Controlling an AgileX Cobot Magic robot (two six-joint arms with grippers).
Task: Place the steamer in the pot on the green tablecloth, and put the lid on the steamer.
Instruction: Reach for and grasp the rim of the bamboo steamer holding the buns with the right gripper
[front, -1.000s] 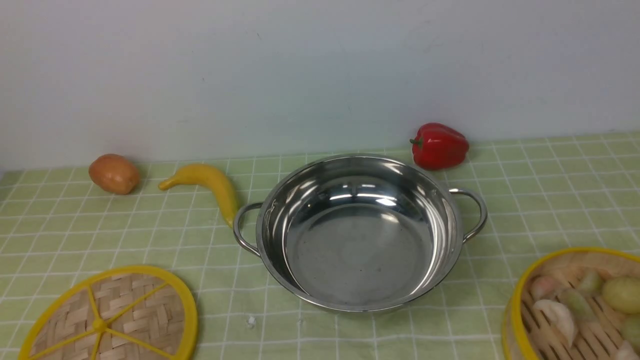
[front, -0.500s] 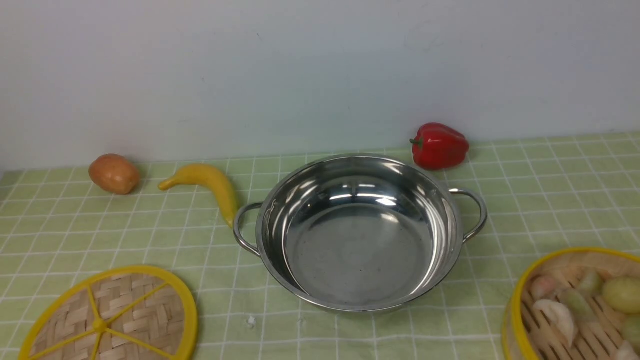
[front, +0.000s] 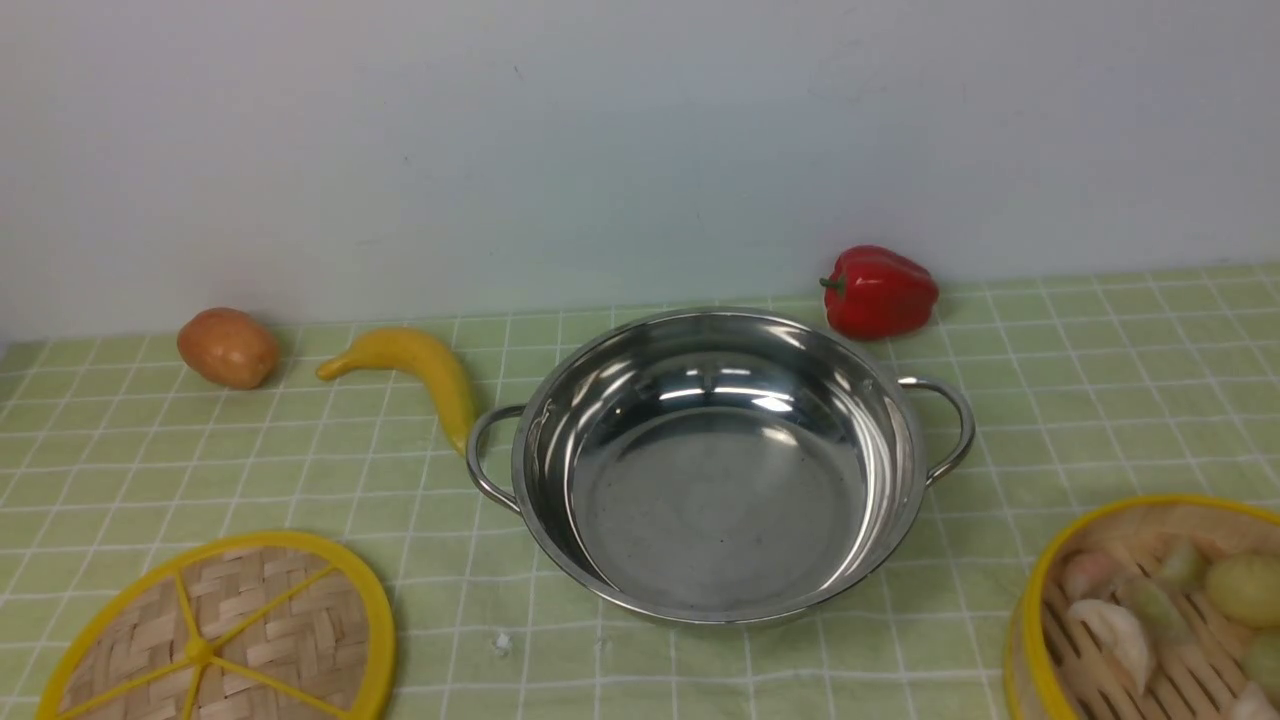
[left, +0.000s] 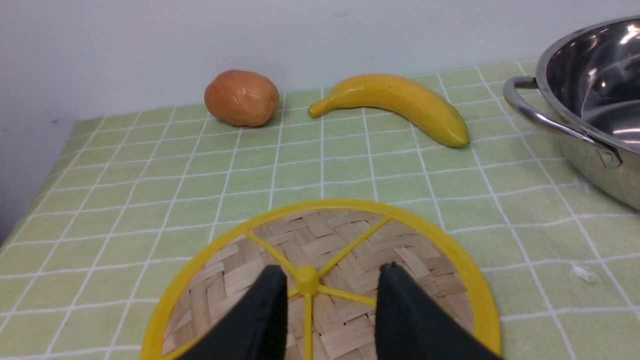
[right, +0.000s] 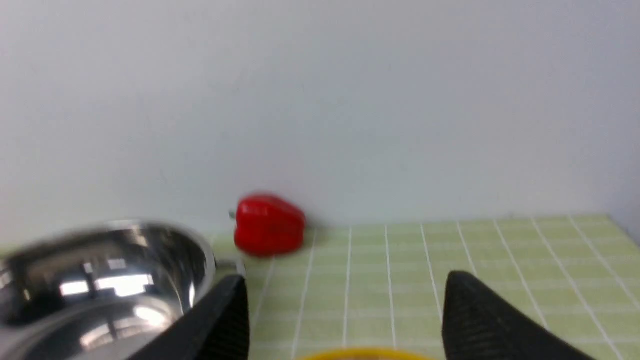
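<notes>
Near right corner of the cloth (front: 1100, 400): steamer (front: 1150, 499), partly cut off by the frame edge, dumplings (front: 1110, 628) on its slats. Pot (front: 720, 500) sits mid-cloth, empty, loop handles (front: 945, 420) pointing left and right. Lid (front: 215, 640) lies flat at near left. Neither task step is done.

Right gripper (right: 344, 277): seen only from its own wrist camera. Jaws spread wide, nothing between them. A sliver of yellow rim (right: 360, 355) shows at the lower edge of that view, centred under the gap. I judge it to be the steamer's, so the basket lies under or just ahead of the jaws, with the pot off to the robot's left. Height above the rim: cannot tell.

Left gripper (left: 331, 270): jaws partly apart, holding nothing, poised over the lid. The hub (left: 306, 274) shows in the gap, closer to one finger than the other. Contact with the weave: cannot tell.

Judgement: the steamer goes first, and the right arm is much the nearer. The left arm is placed for the lid afterwards. The steamer is round, so there is no long axis to line up with. What matters is a bite across its wall, one finger inside clear of the dumplings and one outside. From there the carry runs leftward and away to the pot. The fit looks close, the basket only a little narrower than the pot, so it should come down level and centred.
</notes>
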